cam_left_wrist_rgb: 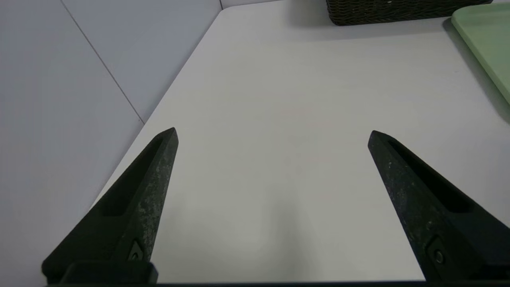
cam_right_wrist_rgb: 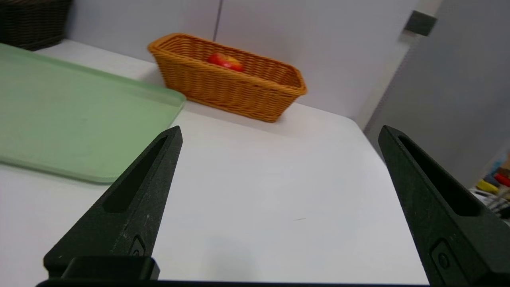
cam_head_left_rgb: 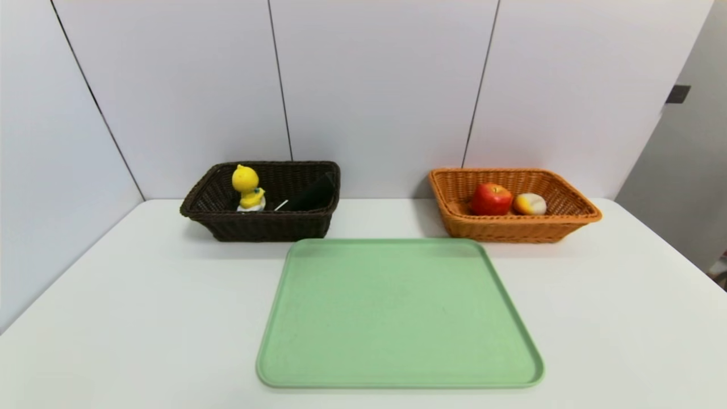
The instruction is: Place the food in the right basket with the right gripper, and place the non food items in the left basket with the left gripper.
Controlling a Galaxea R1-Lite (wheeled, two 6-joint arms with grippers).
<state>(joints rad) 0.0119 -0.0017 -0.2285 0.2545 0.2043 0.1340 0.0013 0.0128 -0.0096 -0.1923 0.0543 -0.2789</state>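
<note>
The dark brown left basket point(cam_head_left_rgb: 258, 226) stands at the back left and holds the yellow duck toy point(cam_head_left_rgb: 247, 187), a slim white pen point(cam_head_left_rgb: 281, 205) and the black pouch point(cam_head_left_rgb: 313, 195). At the back right, the orange-tan right basket point(cam_head_left_rgb: 511, 230) holds the red apple point(cam_head_left_rgb: 491, 199) and the small white piece with an orange-yellow top point(cam_head_left_rgb: 529, 204). Neither arm shows in the head view. My left gripper point(cam_left_wrist_rgb: 272, 133) hangs open over bare table near the front left, with nothing between its fingers. Over the front right of the table my right gripper point(cam_right_wrist_rgb: 280, 131) is open too, well short of the orange-tan basket point(cam_right_wrist_rgb: 227, 85).
A light green tray point(cam_head_left_rgb: 397, 312) lies flat in the middle of the white table point(cam_head_left_rgb: 125, 318), in front of both baskets, with nothing on it. White wall panels close the back and left. The table's right edge drops off beside my right gripper.
</note>
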